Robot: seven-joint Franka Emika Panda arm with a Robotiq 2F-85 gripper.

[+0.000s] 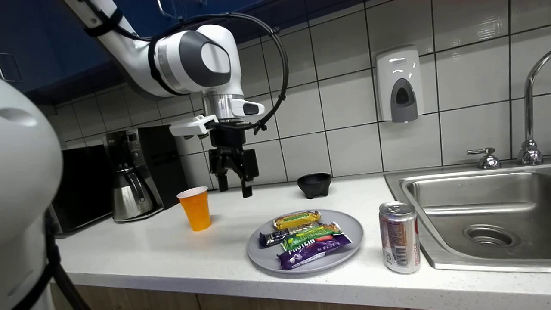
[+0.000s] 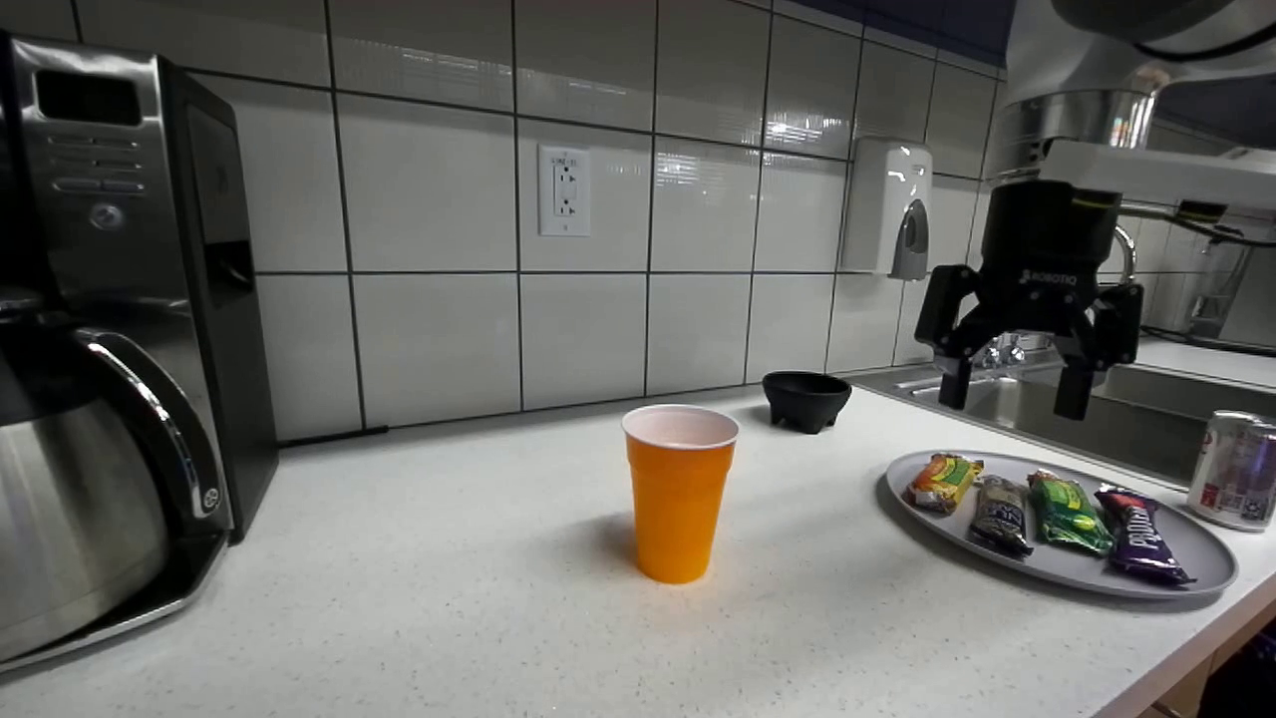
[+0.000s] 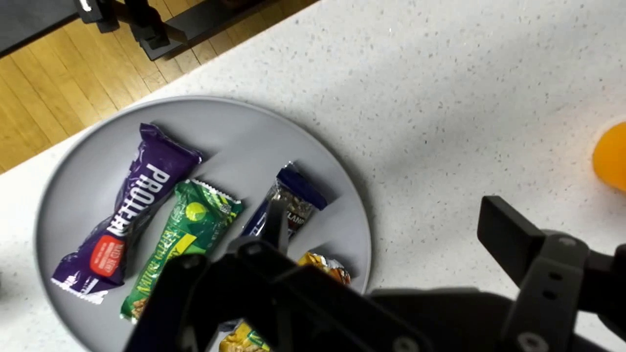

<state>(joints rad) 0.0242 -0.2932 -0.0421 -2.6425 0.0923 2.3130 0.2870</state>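
The tiled wall rises behind the gray plate, and the speckled white counter bears the plate near its front edge. The robot arm comes in high, its wrist well above the plate's level. The sink, with a chrome faucet at its back, is set in beside the plate on one side; in both exterior views the coffee maker stands well apart from the plate on the opposite side. The soap dispenser hangs on the wall, higher than the plate.

The gripper points down with its two fingers spread well apart, raised above the plate's level, near its edge on the coffee maker's side. In the wrist view one finger hides part of the dark bar on the plate, while the other shows against the counter just outside the plate's rim.

The orange cup stands upright between the plate and the coffee maker, and the drink can stands upright just beside the plate, toward the sink. The black bowl sits behind the plate, near the wall.

Four wrapped bars lie on the plate: the purple bar nearest the counter's front edge, then the green bar, the dark bar, and the yellow bar farthest back.
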